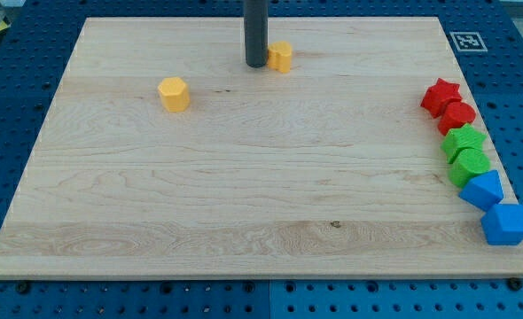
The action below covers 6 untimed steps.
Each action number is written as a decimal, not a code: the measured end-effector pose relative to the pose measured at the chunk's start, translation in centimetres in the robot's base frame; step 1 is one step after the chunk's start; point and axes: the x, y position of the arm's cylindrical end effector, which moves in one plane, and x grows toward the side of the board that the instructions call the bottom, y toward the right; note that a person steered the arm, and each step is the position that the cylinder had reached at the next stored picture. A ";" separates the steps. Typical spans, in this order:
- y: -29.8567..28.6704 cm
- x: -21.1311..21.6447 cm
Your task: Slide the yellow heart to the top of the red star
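Resting my tip [255,65] just left of yellow heart [281,57], red star [441,96] far right, wooden board [244,195], no fingers.

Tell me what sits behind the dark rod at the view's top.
Just to the view's right of my tip, a yellow block pokes out, touching or nearly touching the rod. Its heart shape can be made out.

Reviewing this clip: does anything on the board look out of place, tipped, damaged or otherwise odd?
Nothing stands out. Red, green and blue blocks sit along the view's right edge, two yellow blocks sit upper left and top middle, and my tip is just left of one yellow block.
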 end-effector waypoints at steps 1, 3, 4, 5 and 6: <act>2.6 -1.1; 6.0 -0.7; 7.6 -0.7; 10.5 -0.7; 10.5 -0.7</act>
